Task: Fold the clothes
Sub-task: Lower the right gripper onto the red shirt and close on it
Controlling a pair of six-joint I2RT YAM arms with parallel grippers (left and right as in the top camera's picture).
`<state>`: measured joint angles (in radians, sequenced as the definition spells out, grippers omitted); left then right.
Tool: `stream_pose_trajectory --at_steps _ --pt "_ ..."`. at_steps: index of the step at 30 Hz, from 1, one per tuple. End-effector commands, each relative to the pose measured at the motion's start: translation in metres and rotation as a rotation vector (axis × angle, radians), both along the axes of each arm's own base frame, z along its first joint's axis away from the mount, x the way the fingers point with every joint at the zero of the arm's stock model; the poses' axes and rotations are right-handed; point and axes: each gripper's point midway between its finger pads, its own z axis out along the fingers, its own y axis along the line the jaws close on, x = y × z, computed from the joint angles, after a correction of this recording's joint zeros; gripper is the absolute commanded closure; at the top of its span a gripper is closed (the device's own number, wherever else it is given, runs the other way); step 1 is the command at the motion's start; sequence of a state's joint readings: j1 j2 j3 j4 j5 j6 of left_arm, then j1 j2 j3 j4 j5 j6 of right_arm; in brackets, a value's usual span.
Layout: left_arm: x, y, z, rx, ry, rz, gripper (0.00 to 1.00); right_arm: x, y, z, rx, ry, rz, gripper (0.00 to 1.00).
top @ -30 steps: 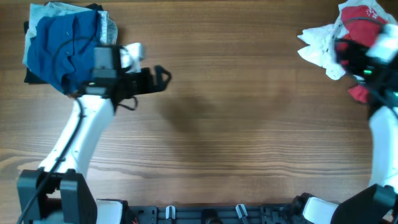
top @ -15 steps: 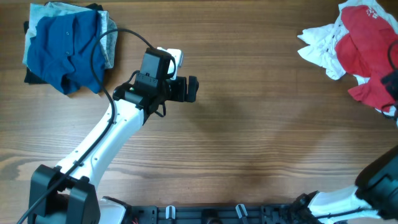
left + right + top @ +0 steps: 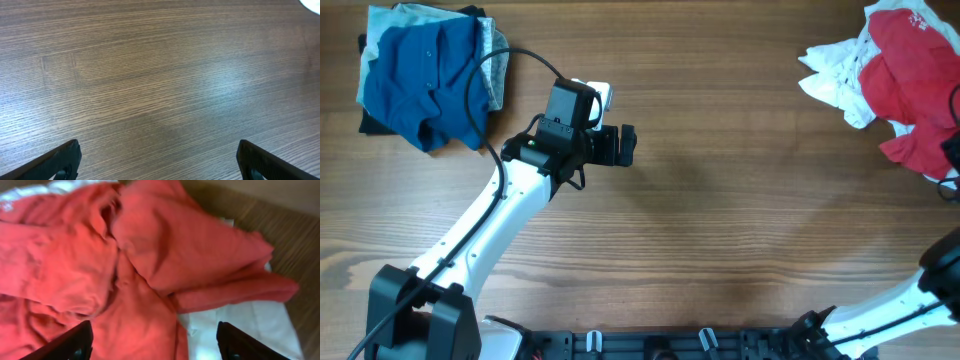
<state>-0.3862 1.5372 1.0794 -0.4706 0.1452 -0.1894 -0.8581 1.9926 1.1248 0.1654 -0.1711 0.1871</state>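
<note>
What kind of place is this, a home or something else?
Probably a robot lab bench, not a home: a white robot arm mounted at a wooden table, with a blue clothes pile and a red and white pile lying on it.

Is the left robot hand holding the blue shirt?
No, the left gripper is open over bare table, and the blue shirt lies apart in the corner.

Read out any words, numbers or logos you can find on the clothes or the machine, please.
No text can be read.
Crumpled red cloth garment: faint white marks near its top edge, too small and blurred to read.
Blue cloth shirt: no print shows.
White and black robot arm: no label shows.
</note>
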Motion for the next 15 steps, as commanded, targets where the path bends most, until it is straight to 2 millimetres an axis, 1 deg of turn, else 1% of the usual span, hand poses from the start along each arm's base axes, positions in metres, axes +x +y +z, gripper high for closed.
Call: stream_pose_trajectory --at_steps 1,4,5,7,11,14,15 --pt "0.0073 -0.0012 0.0098 0.001 -0.035 0.006 0.00 0.0058 0.0021 -0.0179 0.015 0.013 0.042 0.25" --pt "0.0083 -0.0015 0.0106 -0.002 -0.040 0.006 0.00 0.0055 0.0037 -0.0249 0.026 0.021 0.047 0.29" --pt "0.0087 -0.0016 0.0109 -0.002 -0.042 0.006 0.00 0.0058 0.0044 -0.0256 0.029 0.020 0.050 0.34" --pt "0.0100 -0.0023 0.0122 -0.005 -0.050 0.006 0.00 0.0060 0.0043 -0.0253 0.030 0.018 0.050 0.58" --pt "0.0125 -0.0033 0.0144 -0.011 -0.063 0.006 0.00 0.0058 0.0046 -0.0252 0.031 0.019 0.050 0.73" --pt "0.0127 -0.0033 0.0146 -0.011 -0.064 0.006 0.00 0.0067 0.0071 -0.0257 0.041 0.015 0.060 0.87" --pt "0.0127 -0.0034 0.0146 -0.011 -0.064 0.006 0.00 0.0076 0.0081 -0.0248 0.044 0.010 0.066 0.90"
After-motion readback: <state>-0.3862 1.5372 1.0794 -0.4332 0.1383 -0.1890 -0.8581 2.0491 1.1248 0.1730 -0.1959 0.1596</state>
